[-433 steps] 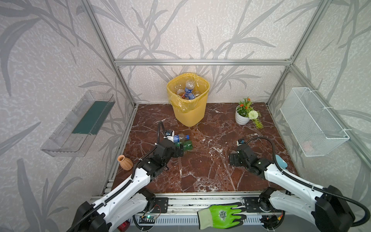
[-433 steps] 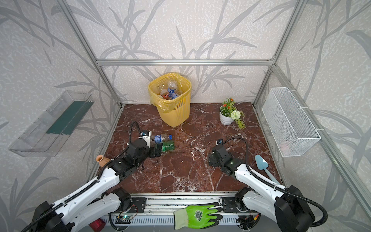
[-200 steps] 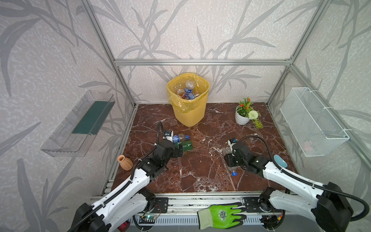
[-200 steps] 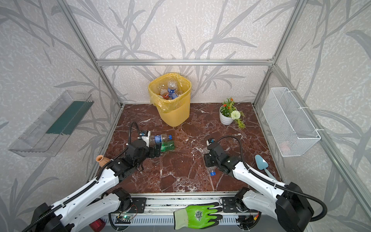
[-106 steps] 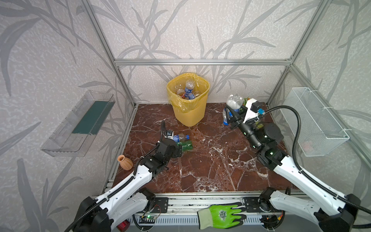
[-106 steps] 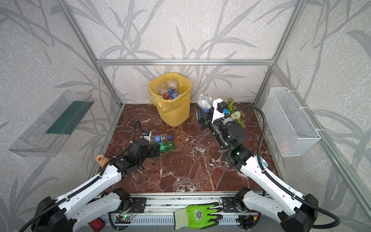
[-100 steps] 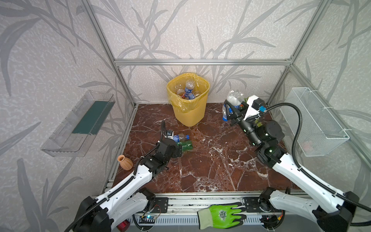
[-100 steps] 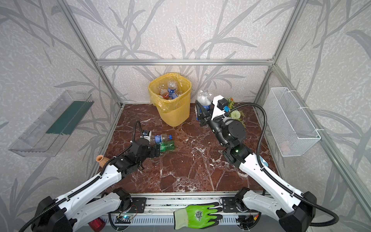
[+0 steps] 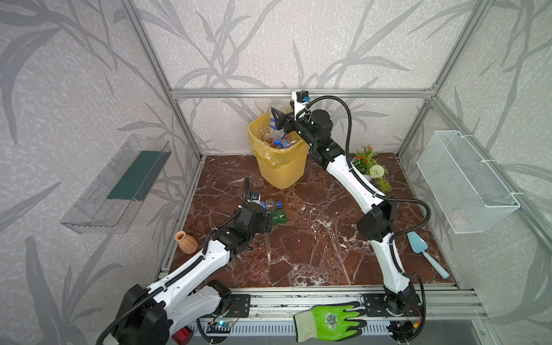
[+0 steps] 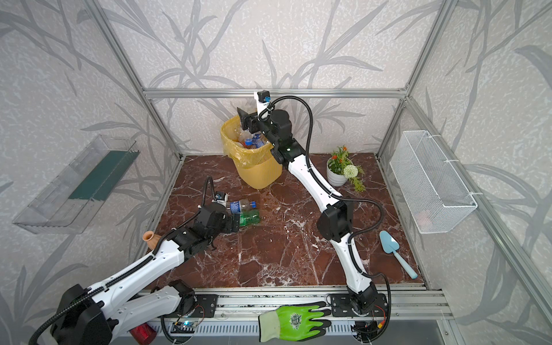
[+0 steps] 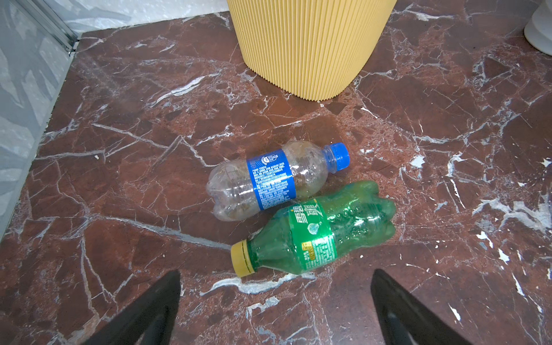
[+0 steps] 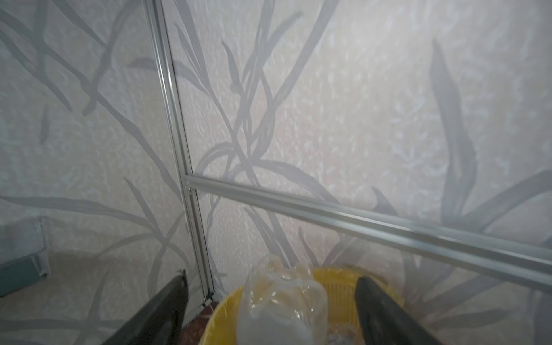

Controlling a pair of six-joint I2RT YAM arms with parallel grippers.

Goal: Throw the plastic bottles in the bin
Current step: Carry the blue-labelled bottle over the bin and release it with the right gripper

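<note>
The yellow ribbed bin [image 9: 280, 167] [image 10: 260, 173] stands at the back with several plastic bottles [image 9: 277, 140] inside. My right gripper [image 9: 279, 119] [image 12: 270, 277] hangs over its rim [image 12: 337, 274], open. A clear bottle [image 12: 280, 301] [image 9: 275, 106] sits loose between the spread fingers, touching neither. On the floor lie a clear blue-labelled bottle [image 11: 268, 179] [image 9: 270, 204] and a green bottle [image 11: 322, 233] [image 9: 277, 216], side by side. My left gripper [image 11: 274, 274] [image 9: 268, 221] is open just short of the green bottle's yellow cap.
A terracotta vase [image 9: 186, 241] stands by the left edge. A white flower pot [image 9: 369, 167] is right of the bin, and a blue trowel [image 9: 424, 251] lies at the right. A wire basket [image 9: 466, 185] hangs on the right wall, a clear shelf [image 9: 116, 185] on the left.
My right arm lifted the clear bottle from the front floor, swung it up and back over the bin, and its jaws opened. The left arm barely moved.
</note>
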